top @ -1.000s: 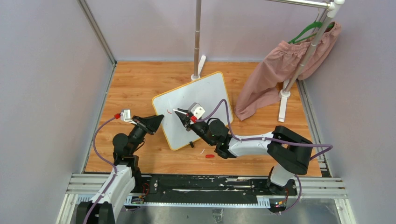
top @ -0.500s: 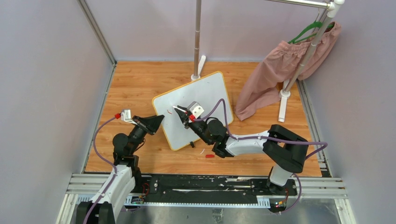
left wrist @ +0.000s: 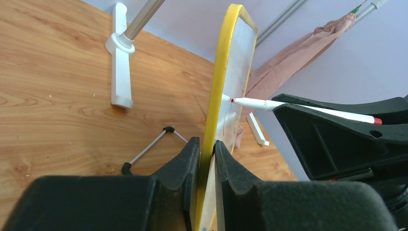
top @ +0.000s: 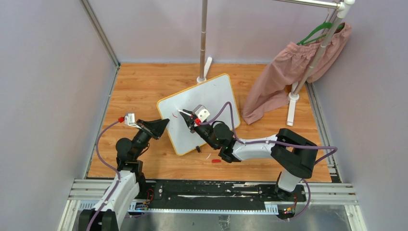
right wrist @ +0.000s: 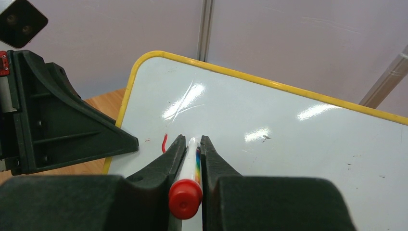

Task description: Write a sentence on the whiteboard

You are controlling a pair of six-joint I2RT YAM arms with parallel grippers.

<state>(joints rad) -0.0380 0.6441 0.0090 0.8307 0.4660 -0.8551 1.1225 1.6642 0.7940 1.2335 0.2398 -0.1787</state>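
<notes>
The whiteboard (top: 211, 98) stands tilted on the wooden table, white with a yellow rim (left wrist: 219, 91). My left gripper (top: 165, 123) is shut on its left edge, the rim pinched between the fingers (left wrist: 206, 145). My right gripper (top: 187, 118) is shut on a white marker (right wrist: 190, 168) with a red end cap. The marker's tip (left wrist: 233, 100) touches the board's face near the left edge. Of the sentence, only one short red stroke (right wrist: 164, 143) shows, just left of the tip. The right wrist view shows the board's face (right wrist: 298, 139) with glare spots.
A garment rack pole (top: 203, 38) with a white foot (top: 207, 68) stands behind the board. Pink cloth (top: 281, 79) hangs at the right on another stand. A red cap (top: 216, 160) lies on the table near the board's front corner. A wire prop (left wrist: 144, 151) sits behind the board.
My right arm has shifted slightly left, carrying the marker a little along the board. The left gripper and the board have not moved.
</notes>
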